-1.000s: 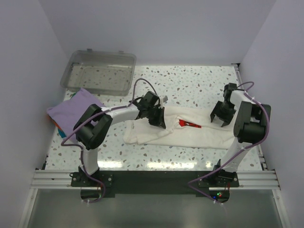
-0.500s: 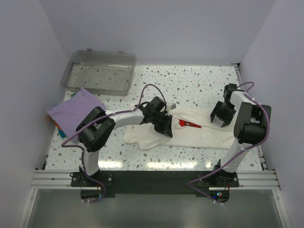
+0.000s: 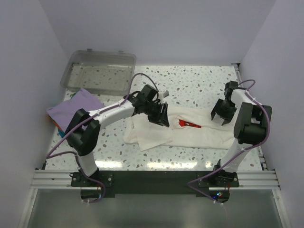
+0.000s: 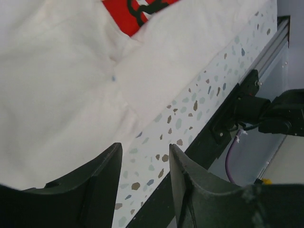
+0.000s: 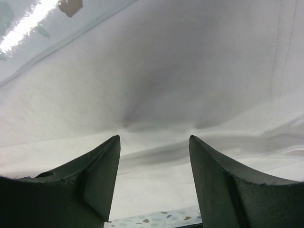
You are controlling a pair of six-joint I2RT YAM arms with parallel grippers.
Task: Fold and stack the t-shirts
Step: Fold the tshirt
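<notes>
Nearest, toward 6 o'clock on the table (image 3: 190, 85), the cream t-shirt (image 3: 199, 135) was seen lying as a long, partly folded band, with its red logo (image 3: 189, 124) showing near the middle. The left gripper (image 4: 144, 152) was held above the band's 9 o'clock part, jaws moderately parted with nothing between them; only cloth and speckled table were seen through the gap. At the 3 o'clock end the right gripper (image 5: 154, 140) was lowered over the cloth with jaws standing wide; whether the tips touched the fabric could not be told. Farther, at 9 o'clock, the lavender t-shirt (image 3: 71, 111) was laid folded, well apart from the cream one, and at 11 o'clock the clear bin (image 3: 104, 53) was placed. It was judged that the fold could be spoiled: a loose layer might be dragged by a low finger, or only one layer might be pinched at the next grasp.
</notes>
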